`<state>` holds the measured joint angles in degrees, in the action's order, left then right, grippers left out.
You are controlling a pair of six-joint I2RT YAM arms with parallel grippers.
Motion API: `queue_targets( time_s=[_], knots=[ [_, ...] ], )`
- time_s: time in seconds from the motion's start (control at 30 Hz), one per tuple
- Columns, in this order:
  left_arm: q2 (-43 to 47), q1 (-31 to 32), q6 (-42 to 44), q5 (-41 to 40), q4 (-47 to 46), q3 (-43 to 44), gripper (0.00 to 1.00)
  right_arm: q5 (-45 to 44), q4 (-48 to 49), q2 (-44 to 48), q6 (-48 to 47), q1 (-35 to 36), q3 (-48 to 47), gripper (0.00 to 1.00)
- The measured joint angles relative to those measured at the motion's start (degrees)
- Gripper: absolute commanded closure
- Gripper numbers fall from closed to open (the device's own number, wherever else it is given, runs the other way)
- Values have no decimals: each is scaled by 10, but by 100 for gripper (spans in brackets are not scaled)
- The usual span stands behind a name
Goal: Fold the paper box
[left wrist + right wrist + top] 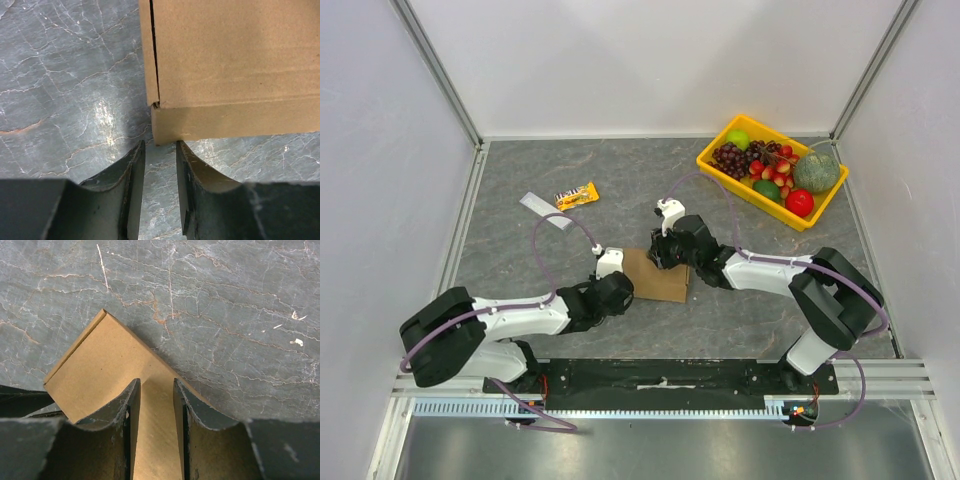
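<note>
Pointing at the near corner of the plain brown cardboard box (235, 65), my left fingers (160, 149) sit parted and empty just short of it; my right fingers (156, 386) rest parted atop it.

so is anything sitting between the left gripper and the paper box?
Nothing visible. In the left wrist view the left gripper faces the near corner of the paper box, with only bare table between fingertips and cardboard.
</note>
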<state>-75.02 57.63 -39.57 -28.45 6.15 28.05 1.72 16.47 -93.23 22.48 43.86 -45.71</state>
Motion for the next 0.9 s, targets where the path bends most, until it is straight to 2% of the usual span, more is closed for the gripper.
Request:
queue_targets(
  time_s=[0.27,0.43,0.5,0.6,0.7,0.8,0.9],
  knots=[
    [13,-2,-9,1,12,0,66,13,-52,38,0,0,-1,59],
    [52,-2,-20,3,27,-2,71,-14,-80,90,0,-5,-15,60],
    [76,-2,-28,7,35,-9,78,-34,-87,90,0,-14,-30,62],
    [129,-2,-39,20,45,-28,98,-67,-111,70,0,-35,-61,72],
    [170,-3,-47,34,45,-42,98,-94,-132,28,-4,-52,-94,91],
    [185,-3,-52,44,42,-51,98,-111,-162,-12,-11,-60,-114,99],
    [184,-3,-57,51,43,-57,98,-118,-193,-47,-17,-60,-123,100]
  ],
)
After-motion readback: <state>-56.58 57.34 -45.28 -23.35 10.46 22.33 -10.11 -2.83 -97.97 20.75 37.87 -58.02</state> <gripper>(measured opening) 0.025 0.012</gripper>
